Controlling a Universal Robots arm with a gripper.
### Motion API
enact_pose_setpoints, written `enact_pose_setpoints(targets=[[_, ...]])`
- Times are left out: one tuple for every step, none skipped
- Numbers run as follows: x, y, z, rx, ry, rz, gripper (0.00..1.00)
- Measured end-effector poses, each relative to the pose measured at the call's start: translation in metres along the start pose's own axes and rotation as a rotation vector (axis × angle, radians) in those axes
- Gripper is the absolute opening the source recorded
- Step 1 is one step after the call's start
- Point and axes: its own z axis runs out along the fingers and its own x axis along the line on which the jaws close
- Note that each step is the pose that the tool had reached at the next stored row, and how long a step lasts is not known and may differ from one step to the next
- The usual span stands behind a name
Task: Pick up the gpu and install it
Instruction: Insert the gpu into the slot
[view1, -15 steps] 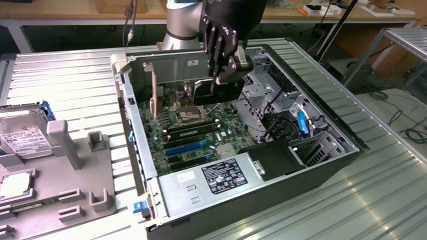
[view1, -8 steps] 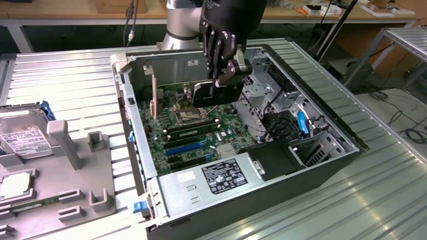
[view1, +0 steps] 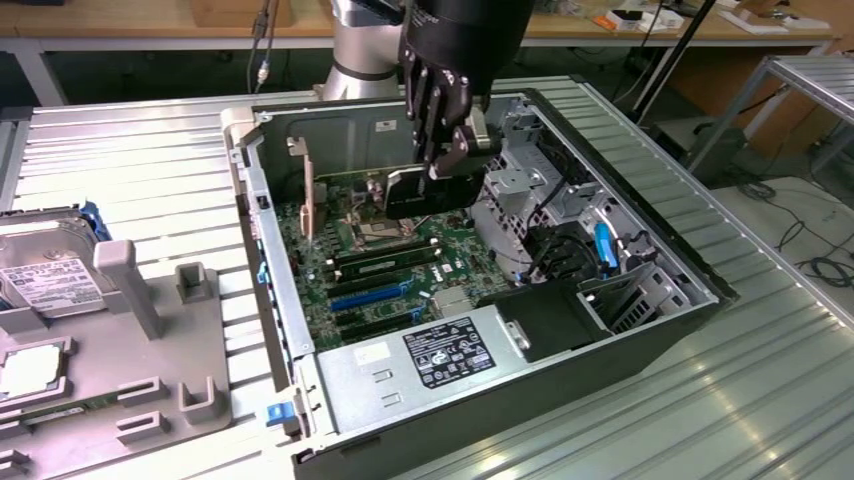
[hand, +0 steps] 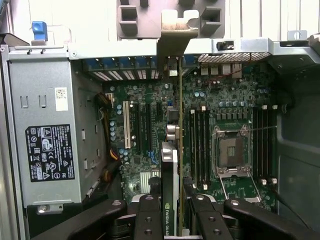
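Note:
My gripper (view1: 447, 165) hangs inside the open computer case (view1: 667, 250) and is shut on the gpu (view1: 430, 198), a black-faced card held on edge above the motherboard (view1: 400, 295). In the wrist view the gpu (hand: 170, 170) runs edge-on away from the gripper (hand: 172, 205), with one black finger (hand: 147, 215) on each side of it. Its metal bracket (hand: 175, 35) reaches the case's rear wall. The card hovers over the row of expansion slots (hand: 150, 125), between the white slot and the memory slots.
A grey power supply (view1: 447, 355) with a black label fills one end of the case. The bare processor socket (hand: 232, 150) lies beside the memory slots. A drive cage with cables (view1: 561, 230) stands to the right of the gripper in the exterior view. On the exterior view's left, a grey fixture (view1: 147, 330) holds a hard drive (view1: 54, 280).

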Motion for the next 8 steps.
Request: enact_pose_setpoints(targets=[[0.0,0.0,0.0009,0.0,0.0001,0.0,0.27],[0.0,0.0,0.0017,0.0,0.0,0.0,0.27],[0.0001,0.0,0.0025,0.0,0.0,0.0,0.27],[0.0001,0.0,0.0033,0.0,0.0,0.0,0.27],[0.0001,0.0,0.0037,0.0,0.0,0.0,0.27],[0.0001,0.0,0.0042,0.0,0.0,0.0,0.27],[0.0002,0.0,0.0044,0.0,0.0001,0.0,0.27],[0.0002,0.0,0.0045,0.0,0.0001,0.0,0.27]])
